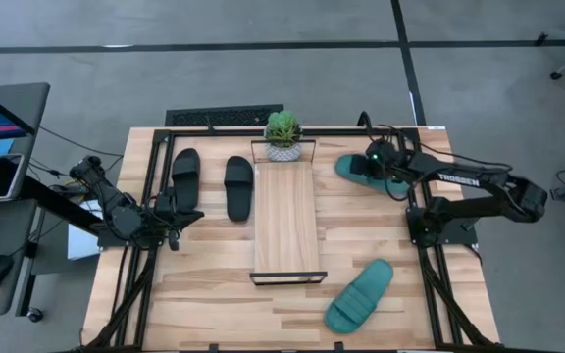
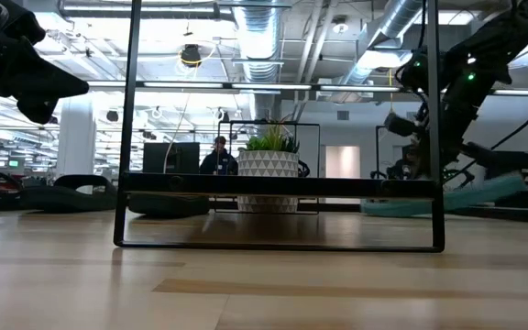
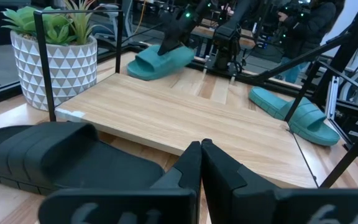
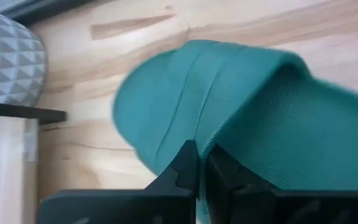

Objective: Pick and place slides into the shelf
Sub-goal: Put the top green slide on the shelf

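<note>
From above, you see the shelf (image 1: 285,218) at the frame's centre, bare. Two black slides (image 1: 185,176) (image 1: 238,186) lie left of it. One teal slide (image 1: 359,295) sits lower right, and the other teal slide (image 1: 353,169) sits upper right under the right hand (image 1: 376,163). The left hand (image 1: 172,231) waits at the desk's (image 1: 214,294) left edge.

In the low view, the plant pot (image 2: 268,179) stands centre behind the shelf frame.

Your left wrist view shows that hand (image 3: 201,155) pinched narrow and empty.

Your right wrist view shows that hand (image 4: 197,163) narrow over the teal slide (image 4: 229,106); whether it grips, you cannot tell.
</note>
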### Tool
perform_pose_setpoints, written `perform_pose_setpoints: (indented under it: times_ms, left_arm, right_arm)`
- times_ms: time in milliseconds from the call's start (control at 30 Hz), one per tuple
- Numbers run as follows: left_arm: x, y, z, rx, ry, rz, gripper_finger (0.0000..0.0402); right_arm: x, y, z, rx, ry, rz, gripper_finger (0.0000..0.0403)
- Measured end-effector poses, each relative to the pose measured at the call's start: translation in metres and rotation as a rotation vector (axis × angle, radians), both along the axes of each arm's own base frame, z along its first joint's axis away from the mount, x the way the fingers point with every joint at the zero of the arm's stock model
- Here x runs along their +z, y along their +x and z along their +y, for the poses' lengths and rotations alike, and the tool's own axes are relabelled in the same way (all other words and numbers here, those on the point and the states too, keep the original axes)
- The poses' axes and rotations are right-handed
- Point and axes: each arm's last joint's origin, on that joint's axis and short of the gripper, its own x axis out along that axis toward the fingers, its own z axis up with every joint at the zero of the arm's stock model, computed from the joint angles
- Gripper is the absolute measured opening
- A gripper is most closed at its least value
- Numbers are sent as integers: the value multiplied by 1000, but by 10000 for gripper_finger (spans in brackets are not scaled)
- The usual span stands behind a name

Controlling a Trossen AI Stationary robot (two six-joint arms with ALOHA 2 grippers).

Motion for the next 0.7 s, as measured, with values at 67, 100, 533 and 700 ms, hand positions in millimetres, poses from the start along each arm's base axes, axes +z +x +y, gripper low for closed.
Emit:
perform_pose_setpoints:
  times_ms: [67,100,533,700]
  left_arm:
    - [0,0,0,0,0,0,0]
    - [0,0,0,0,0,0,0]
    - [0,0,0,1,0,0,0]
    - [0,0,0,0,0,0,0]
  right_arm:
    - [4,-3,2,3,-3,-8,1]
    - [6,-5,3,3,-6,-12,1]
    - [33,-17,22,44,-81,-149,0]
    - [41,-20,28,76,-85,-210,0]
